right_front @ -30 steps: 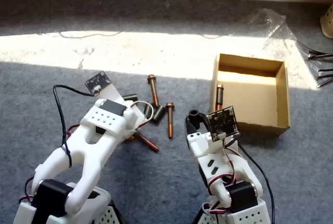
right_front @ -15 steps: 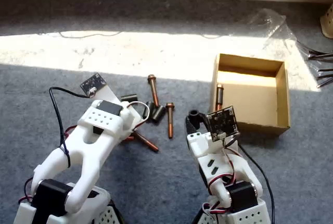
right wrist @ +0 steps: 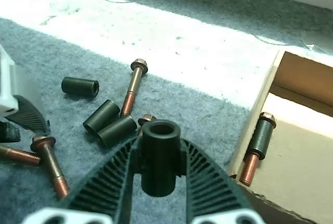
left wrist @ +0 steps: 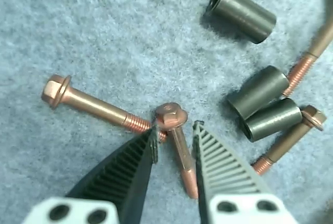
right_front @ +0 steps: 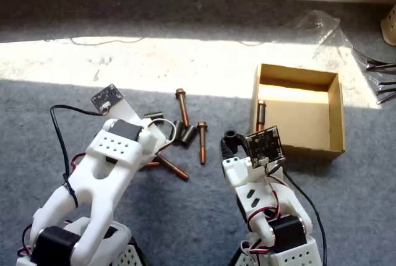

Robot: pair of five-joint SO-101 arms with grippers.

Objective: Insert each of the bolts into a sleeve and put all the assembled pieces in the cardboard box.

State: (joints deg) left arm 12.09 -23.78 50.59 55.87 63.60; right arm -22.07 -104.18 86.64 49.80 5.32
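We see the left gripper (left wrist: 176, 126), jaws apart, straddling a copper bolt (left wrist: 180, 151) lying on the carpet (left wrist: 78, 26), shank running back between the fingers, head at their tips, while the right gripper (right wrist: 159, 148) clamps an upright sleeve (right wrist: 160, 161) nearby.

I'm seeing both arms wearing white plastic shells, the left arm (right_front: 108, 167) and right arm (right_front: 263, 201) trailing black and red cables (right_front: 303, 196), fingers (left wrist: 125, 172) showing ribbed black
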